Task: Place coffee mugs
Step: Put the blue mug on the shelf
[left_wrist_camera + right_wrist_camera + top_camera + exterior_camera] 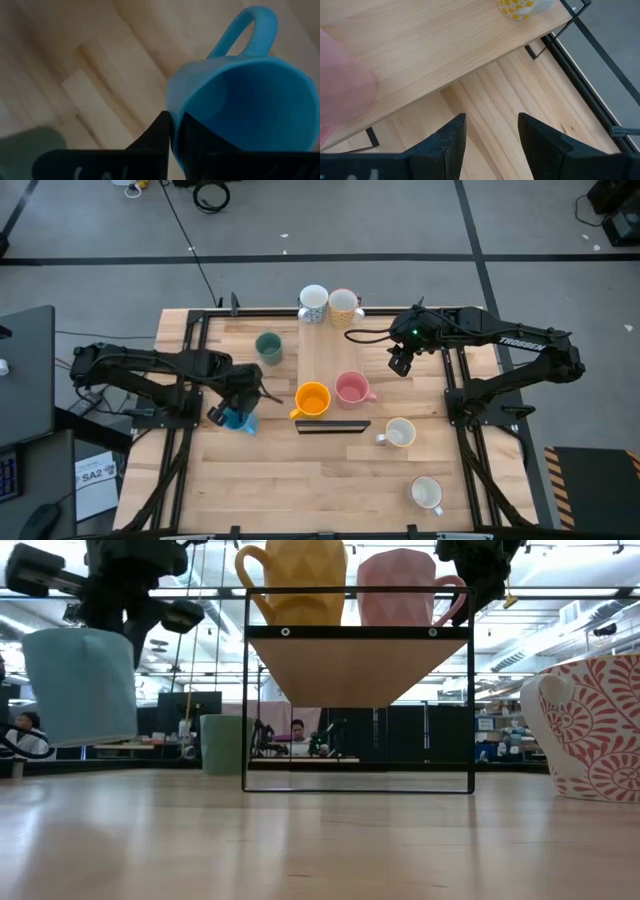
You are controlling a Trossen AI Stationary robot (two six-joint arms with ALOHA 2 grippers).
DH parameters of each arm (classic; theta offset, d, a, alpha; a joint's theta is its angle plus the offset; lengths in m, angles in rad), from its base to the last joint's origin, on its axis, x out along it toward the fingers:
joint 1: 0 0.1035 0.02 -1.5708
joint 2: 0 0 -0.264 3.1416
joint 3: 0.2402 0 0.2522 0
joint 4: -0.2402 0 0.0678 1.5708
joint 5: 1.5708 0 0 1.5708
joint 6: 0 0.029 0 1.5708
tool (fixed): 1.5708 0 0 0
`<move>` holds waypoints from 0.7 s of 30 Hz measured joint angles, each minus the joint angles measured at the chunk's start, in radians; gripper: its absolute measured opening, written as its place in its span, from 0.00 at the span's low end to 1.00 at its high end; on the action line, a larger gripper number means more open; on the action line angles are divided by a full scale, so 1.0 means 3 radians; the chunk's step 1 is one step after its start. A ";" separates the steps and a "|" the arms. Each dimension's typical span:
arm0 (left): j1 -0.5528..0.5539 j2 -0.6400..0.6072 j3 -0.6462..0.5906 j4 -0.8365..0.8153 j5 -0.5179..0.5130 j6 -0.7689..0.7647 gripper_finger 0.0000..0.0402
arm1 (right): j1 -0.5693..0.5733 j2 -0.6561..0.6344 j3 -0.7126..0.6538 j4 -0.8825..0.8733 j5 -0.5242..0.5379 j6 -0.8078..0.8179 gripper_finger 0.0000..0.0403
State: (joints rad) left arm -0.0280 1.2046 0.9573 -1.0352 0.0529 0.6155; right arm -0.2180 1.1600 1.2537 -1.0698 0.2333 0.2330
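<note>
**Jaws on a thin rim: where the blue mug could slip**

Jaws of my left gripper (170, 145) are pinching the blue mug (240, 100) by its wall, one finger inside and one outside, at lower centre of the left wrist view. In the low view the mug (80, 685) hangs clear of the surface (320, 840) at upper left; in the high view it is held up at left centre (240, 420), nearer the bottom edge than the grey-green mug (268, 347). My right gripper (490, 132) waits with its jaws spread apart and empty, at upper right of centre in the high view (402, 361).

The raised shelf (325, 370) at centre already carries the orange mug (312, 399), pink mug (351, 388), a white mug (313, 303) and a dotted cream mug (343, 304). Two more white mugs stand at lower right (400, 433), (427, 494).

Risks, as I judge them:
- The grip is on one wall only, so the mug may swing or slide out if I move sharply.
- The shelf stands above the surface; too low a carry would strike its dark frame (245, 690).
- The orange mug lies nearest my path, and a wide approach could knock it.
- Releasing with the mug tilted could tip it off the shelf edge.
</note>
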 joint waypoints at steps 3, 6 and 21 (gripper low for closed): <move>-0.0186 0.0099 0.0001 0.0023 -0.0010 0.0000 0.07 | 0.0000 0.0001 0.0000 -0.0001 0.0000 0.0000 0.46; -0.0363 0.0252 0.0001 0.0119 -0.0021 0.0027 0.07 | 0.0000 0.0001 0.0000 0.0000 -0.0001 0.0001 0.46; -0.0683 0.0758 0.0010 0.0454 -0.0010 -0.0006 0.08 | 0.0000 0.0001 0.0000 0.0035 -0.0003 0.0001 0.46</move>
State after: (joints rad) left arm -0.2329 1.4318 0.9604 -0.8990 0.0498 0.6138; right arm -0.2180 1.1603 1.2537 -1.0593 0.2324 0.2333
